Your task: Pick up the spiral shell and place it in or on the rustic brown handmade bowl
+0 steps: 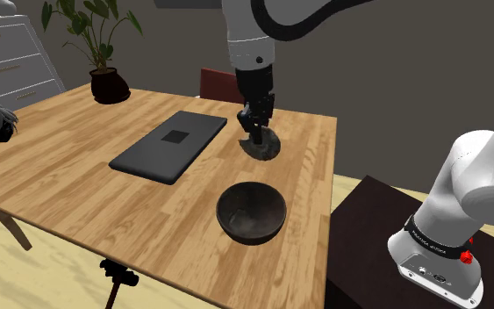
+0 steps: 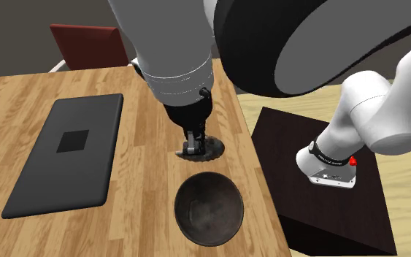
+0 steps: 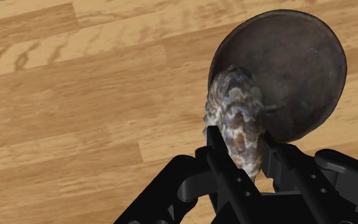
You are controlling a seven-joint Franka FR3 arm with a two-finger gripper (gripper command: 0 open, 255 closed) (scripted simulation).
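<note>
Gripper (image 3: pixel 238 145) fingers are closed on the shell (image 3: pixel 234 111), whose mottled brown-and-white body is clasped between them. It is located low at the wooden table (image 1: pixel 78 167), near the dark bowl (image 1: pixel 252 211) but outside it; contact with the table cannot be determined.

Spiral shell (image 3: pixel 238 121): ribbed coil, mottled brown, grey and cream. It stands on edge, clasped between the two fingers of the gripper (image 1: pixel 255 132). In the shoulder view it sits over the right half of the table (image 1: pixel 78 167), just beyond the bowl (image 1: pixel 251 215).

Bowl: round, dark brown, rough inside, upright, open side up. It lies nearer than the shell and apart from it.
</note>
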